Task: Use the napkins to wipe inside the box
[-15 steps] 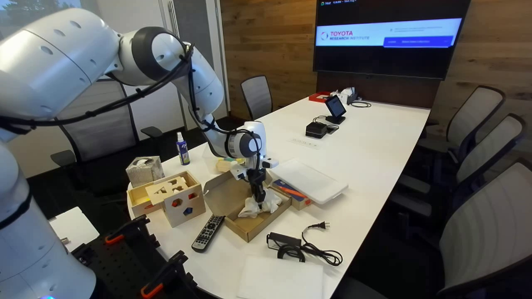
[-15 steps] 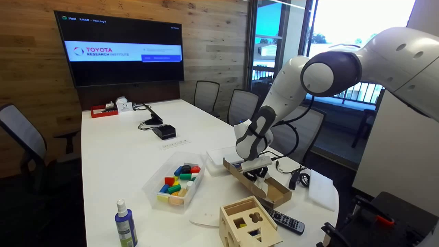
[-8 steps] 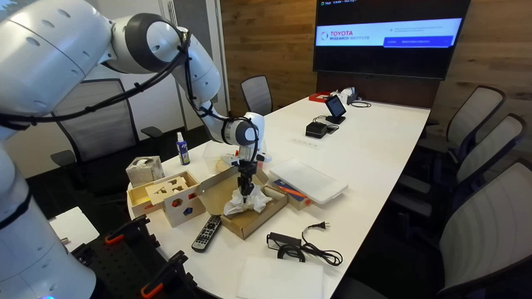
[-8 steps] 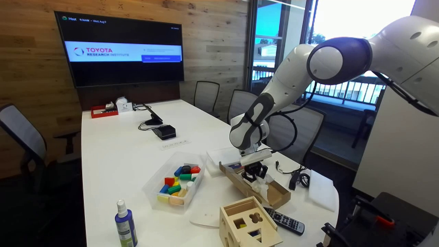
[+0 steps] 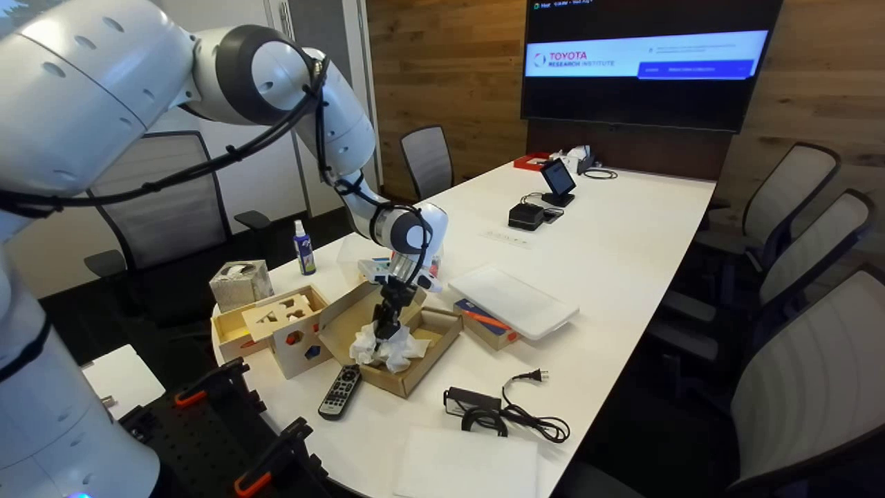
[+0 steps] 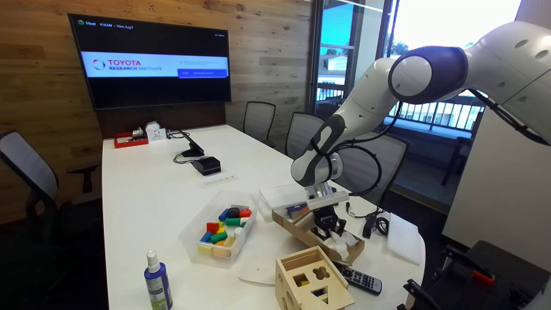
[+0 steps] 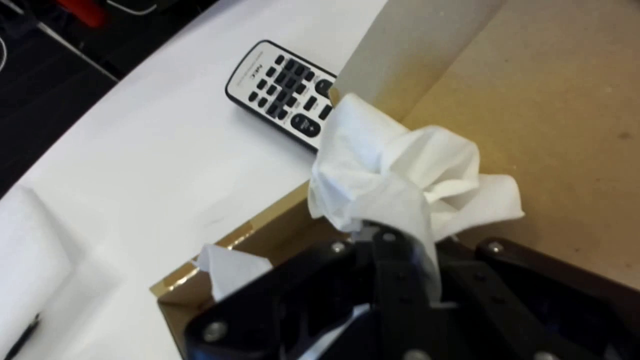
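The box is a shallow brown cardboard box (image 5: 437,355) with its flap lid (image 5: 343,317) open toward the wooden box. It also shows in an exterior view (image 6: 290,226) and in the wrist view, where the lid (image 7: 570,125) fills the right side. My gripper (image 5: 384,335) is shut on crumpled white napkins (image 5: 394,351), low in the box near the lid side and the remote's corner. The gripper (image 6: 328,236) is tilted. In the wrist view the napkins (image 7: 380,165) bulge out past the fingertips (image 7: 395,240) and hide part of the box wall.
A remote (image 5: 340,393) lies against the box's corner. A pale wooden box with cut-out holes (image 5: 308,339) stands beside the lid. A blue-and-orange carton (image 5: 486,326) and a white plastic lid (image 5: 515,299) lie on the far side. A power adapter (image 5: 473,401) lies nearby.
My gripper has carried the napkins across the box toward the lid and remote side and now tilts. The box has shifted slightly the same way, and the remote has moved a little.
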`<state>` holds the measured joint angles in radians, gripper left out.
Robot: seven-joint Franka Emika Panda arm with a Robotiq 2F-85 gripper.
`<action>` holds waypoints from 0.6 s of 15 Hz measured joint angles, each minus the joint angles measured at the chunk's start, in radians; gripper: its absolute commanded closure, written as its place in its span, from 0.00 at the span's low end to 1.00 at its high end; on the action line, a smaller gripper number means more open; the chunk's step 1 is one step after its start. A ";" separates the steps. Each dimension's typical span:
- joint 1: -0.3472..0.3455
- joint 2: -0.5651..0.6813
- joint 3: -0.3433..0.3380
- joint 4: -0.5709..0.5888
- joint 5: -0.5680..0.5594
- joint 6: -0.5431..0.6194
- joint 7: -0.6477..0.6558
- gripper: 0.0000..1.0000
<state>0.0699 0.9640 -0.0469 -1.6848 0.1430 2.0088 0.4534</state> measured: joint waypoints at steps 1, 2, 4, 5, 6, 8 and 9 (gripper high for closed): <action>-0.006 0.001 0.000 -0.008 0.010 -0.016 0.001 0.99; -0.011 0.002 -0.002 -0.015 0.018 -0.032 0.003 0.99; -0.012 0.003 -0.015 -0.026 0.025 -0.058 0.024 0.99; -0.010 0.003 -0.023 -0.028 0.025 -0.070 0.043 0.99; -0.007 0.003 -0.032 -0.029 0.025 -0.079 0.065 0.99; -0.003 0.003 -0.046 -0.028 0.024 -0.102 0.110 0.99; 0.002 0.003 -0.054 -0.028 0.023 -0.109 0.128 0.99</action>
<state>0.0716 0.9666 -0.1005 -1.7123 0.1657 1.8996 0.5815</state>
